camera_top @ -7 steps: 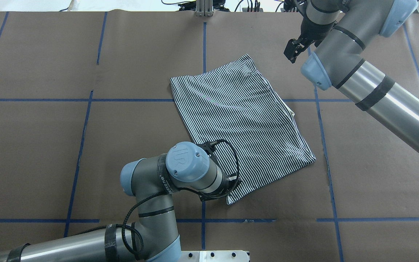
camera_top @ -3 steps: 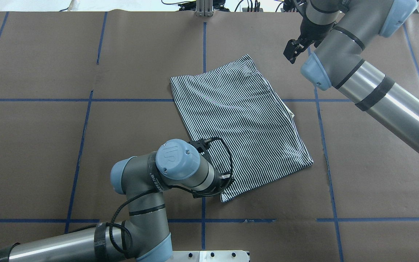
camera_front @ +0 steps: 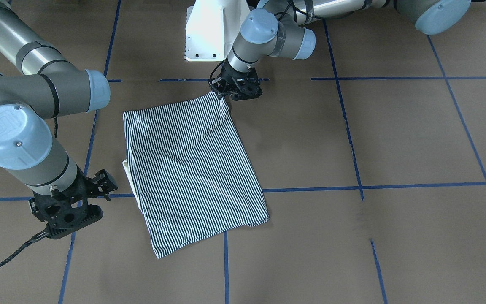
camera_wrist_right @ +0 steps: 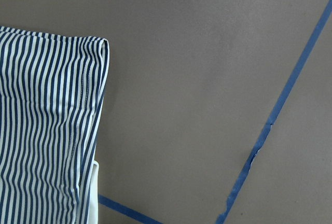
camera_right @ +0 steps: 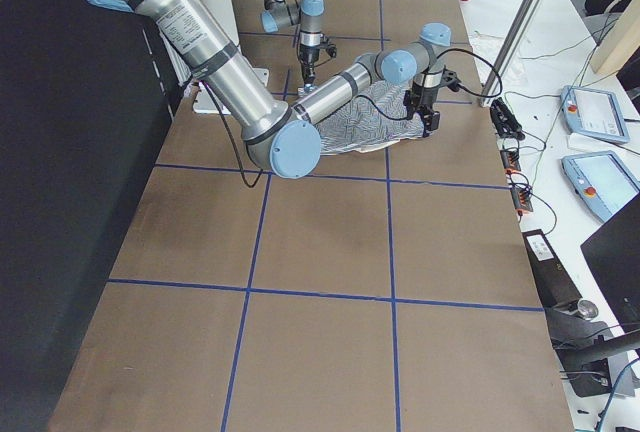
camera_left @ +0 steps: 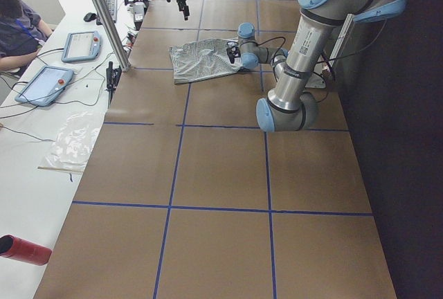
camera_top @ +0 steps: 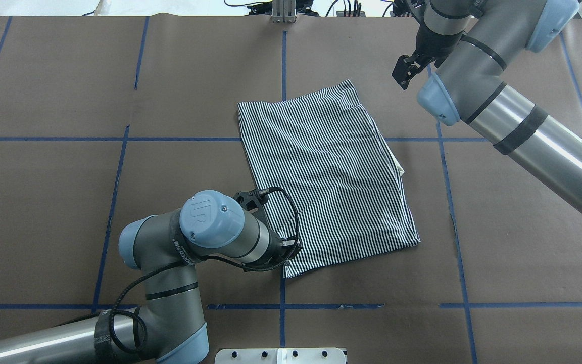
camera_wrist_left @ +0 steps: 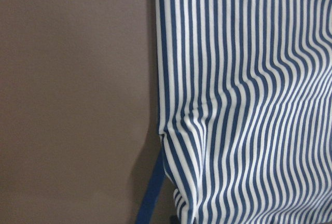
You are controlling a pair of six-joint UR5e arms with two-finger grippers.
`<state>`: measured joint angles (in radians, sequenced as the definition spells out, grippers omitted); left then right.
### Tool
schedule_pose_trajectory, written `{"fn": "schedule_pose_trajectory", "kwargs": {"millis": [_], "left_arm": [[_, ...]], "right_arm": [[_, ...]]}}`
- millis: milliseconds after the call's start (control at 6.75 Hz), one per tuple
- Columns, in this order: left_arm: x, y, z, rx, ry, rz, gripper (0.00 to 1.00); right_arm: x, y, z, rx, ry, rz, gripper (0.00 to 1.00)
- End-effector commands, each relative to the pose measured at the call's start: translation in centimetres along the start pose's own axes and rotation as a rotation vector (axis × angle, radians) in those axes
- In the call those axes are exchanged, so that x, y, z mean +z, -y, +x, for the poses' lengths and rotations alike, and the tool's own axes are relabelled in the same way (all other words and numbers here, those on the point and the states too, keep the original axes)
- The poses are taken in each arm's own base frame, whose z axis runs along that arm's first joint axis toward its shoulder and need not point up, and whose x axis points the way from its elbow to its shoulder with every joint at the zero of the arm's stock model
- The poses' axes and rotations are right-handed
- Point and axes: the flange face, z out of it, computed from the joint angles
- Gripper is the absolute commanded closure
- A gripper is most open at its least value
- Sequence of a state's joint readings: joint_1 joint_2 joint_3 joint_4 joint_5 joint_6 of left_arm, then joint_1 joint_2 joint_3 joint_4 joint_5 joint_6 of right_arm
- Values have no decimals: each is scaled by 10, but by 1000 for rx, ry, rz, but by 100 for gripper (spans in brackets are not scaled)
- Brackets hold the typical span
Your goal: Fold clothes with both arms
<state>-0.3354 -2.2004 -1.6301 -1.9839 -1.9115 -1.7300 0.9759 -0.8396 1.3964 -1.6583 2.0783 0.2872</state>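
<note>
The striped shirt (camera_top: pixel 321 167) lies folded into a rectangle mid-table, also clear from across the table (camera_front: pixel 192 169). A sliver of white collar (camera_top: pixel 399 167) pokes out at its right edge. My left gripper (camera_front: pixel 226 92) is shut on the shirt's near corner, by the robot's base. In the overhead view the wrist mostly hides the left gripper (camera_top: pixel 285 253). The left wrist view shows puckered stripes (camera_wrist_left: pixel 249 105) at the held edge. My right gripper (camera_top: pixel 403 75) hangs open above bare table beyond the far right corner, apart from the shirt (camera_wrist_right: pixel 46 120).
Brown paper with blue tape lines (camera_top: pixel 283 60) covers the table. The white pedestal base (camera_front: pixel 211 29) stands just behind the left gripper. A side bench holds tablets (camera_left: pixel 79 45) near a seated person (camera_left: pixel 17 22), and a metal post (camera_left: pixel 104 15) stands at the table edge.
My left gripper has moved to the left with the shirt's near corner, dragging the near end of the shirt leftward and swinging it. The right arm has barely moved.
</note>
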Motion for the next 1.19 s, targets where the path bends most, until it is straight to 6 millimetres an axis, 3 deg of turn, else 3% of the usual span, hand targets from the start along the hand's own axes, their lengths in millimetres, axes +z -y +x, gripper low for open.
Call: {"fn": "schedule_pose_trajectory", "kwargs": {"millis": [0,148,444,741,1037], "left_arm": [[-33,-1,-6,73,59,16,100],[-47,-3,-6,110,85,21,100],[-48,5,-23,146,101,31,100],[-66,15,-37,189,94,48,100],[-66,26,-51,196,114,59,100]], "right_arm": [[-1,-5,-14,128,53,-8,0],[-3,-17,-30,210,94,-19,0],[4,-41,-57,339,128,-34,0],[3,-75,-116,541,164,-54,0],[6,-118,-184,720,172,-62,0]]}}
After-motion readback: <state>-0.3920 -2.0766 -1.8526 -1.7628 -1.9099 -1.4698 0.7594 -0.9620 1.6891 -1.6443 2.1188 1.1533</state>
